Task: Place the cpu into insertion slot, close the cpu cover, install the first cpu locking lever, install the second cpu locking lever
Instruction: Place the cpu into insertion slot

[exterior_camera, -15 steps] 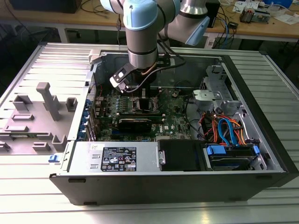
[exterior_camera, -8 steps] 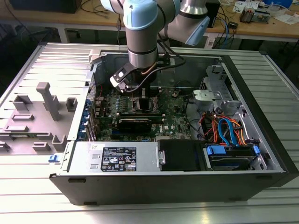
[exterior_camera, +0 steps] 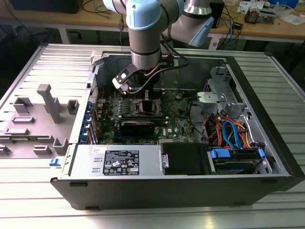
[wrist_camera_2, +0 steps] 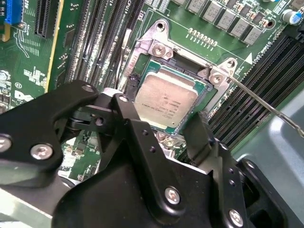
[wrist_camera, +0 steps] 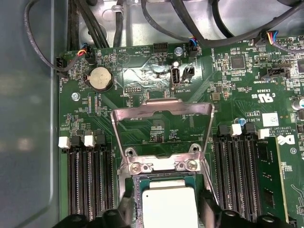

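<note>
Your gripper [wrist_camera_2: 159, 112] held its fingers [wrist_camera: 207, 208] spread on either side of the cpu [wrist_camera_2: 164, 97], which lay in the insertion slot [wrist_camera_2: 185, 61]; the cpu cover [wrist_camera: 161, 108] stood raised.

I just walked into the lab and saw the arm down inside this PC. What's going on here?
The robot arm is reaching into the open computer case, with its gripper right over the cpu. The cpu lies in the insertion slot on the green motherboard. The cpu cover is swung open, so the chip is uncovered and not yet locked down.
</note>
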Available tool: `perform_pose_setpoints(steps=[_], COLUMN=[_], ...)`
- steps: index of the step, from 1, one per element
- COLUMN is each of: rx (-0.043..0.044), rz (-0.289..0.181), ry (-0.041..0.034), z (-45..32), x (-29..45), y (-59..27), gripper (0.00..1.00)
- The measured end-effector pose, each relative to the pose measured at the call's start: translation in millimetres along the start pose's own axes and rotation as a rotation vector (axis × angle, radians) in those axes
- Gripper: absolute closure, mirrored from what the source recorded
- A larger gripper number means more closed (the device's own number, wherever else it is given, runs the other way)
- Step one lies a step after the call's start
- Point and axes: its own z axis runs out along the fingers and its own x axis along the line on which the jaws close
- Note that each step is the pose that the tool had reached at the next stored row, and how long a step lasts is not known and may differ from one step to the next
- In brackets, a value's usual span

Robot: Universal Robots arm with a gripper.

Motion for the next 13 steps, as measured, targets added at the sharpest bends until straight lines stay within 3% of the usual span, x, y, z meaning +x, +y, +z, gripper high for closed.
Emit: perform_pose_setpoints(steps=[1, 2, 13], rx=[0.0006, 0.0006, 0.0004], rz=[0.000, 0.000, 0.000], ry=[-0.0009, -0.0005, -0.0004], z=[-0.3, -0.2, 3.5], x=[-0.1, -0.1, 0.1], y=[0.2, 0.5, 1.6], gripper=[0.34, 0.45, 0.45])
